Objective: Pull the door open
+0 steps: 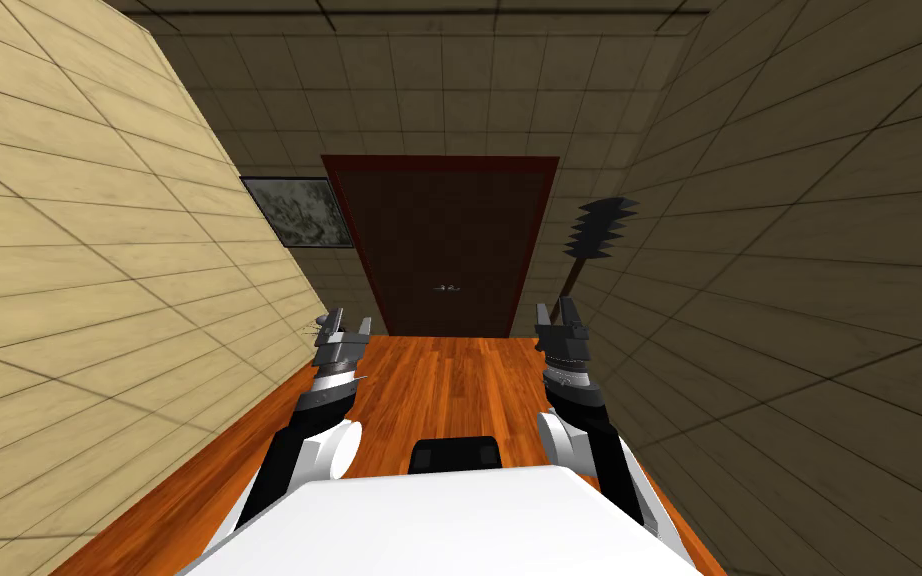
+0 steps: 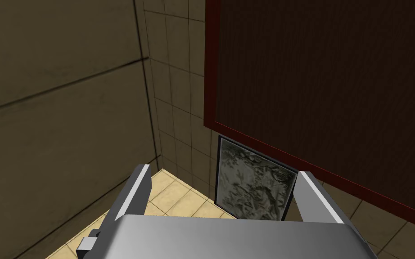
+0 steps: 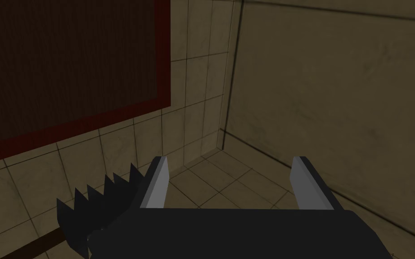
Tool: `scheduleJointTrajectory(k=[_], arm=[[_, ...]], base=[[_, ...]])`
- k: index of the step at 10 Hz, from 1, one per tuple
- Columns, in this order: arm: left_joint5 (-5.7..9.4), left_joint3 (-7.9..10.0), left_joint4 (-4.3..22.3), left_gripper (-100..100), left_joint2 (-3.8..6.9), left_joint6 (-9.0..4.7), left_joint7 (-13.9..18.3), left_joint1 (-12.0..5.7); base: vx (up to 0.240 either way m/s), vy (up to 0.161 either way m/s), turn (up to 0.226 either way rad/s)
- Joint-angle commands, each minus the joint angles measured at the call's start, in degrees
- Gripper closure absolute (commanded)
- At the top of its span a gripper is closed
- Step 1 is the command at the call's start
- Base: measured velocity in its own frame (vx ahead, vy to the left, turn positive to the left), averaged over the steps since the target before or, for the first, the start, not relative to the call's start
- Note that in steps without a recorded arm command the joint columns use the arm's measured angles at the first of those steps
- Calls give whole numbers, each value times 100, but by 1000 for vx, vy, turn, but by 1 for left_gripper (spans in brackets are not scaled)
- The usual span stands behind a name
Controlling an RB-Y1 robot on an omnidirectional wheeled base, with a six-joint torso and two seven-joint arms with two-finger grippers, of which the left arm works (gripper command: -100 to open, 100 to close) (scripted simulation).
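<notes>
A dark brown door [image 1: 444, 245] in a red frame stands shut at the far end of a narrow corridor. A small pale handle [image 1: 446, 288] sits low on its middle. The same door [image 2: 328, 76] rises beyond my left gripper's fingers, and its panel [image 3: 62, 63] shows beside my right gripper. My left gripper [image 1: 346, 328] is held up near the left wall, open and empty. My right gripper [image 1: 562, 322] is held up on the right, open too. Both are well short of the door.
A framed grey picture [image 1: 299, 210] hangs on the left of the door. A dark spiky plant on a stem [image 1: 599, 232] stands right of the door, near my right gripper. Pale tiled wall on the left, shaded wall on the right, orange wooden floor [image 1: 449, 385] between.
</notes>
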Motion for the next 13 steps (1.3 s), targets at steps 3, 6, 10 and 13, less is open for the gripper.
scheduleJointTrajectory(k=[3, 6, 10, 13], arm=[[-1, 22, 351, -100, 99, -93, 31, -100], [-2, 48, 767, -100, 198, -204, 67, -218], [-3, 82, 1314, -100, 309, -350, 115, -373], [-3, 102, 1635, -100, 367, -435, 143, -465]], base=[[89, -1, -29], [120, -22, -36], [132, 3, -34], [109, -17, -32]])
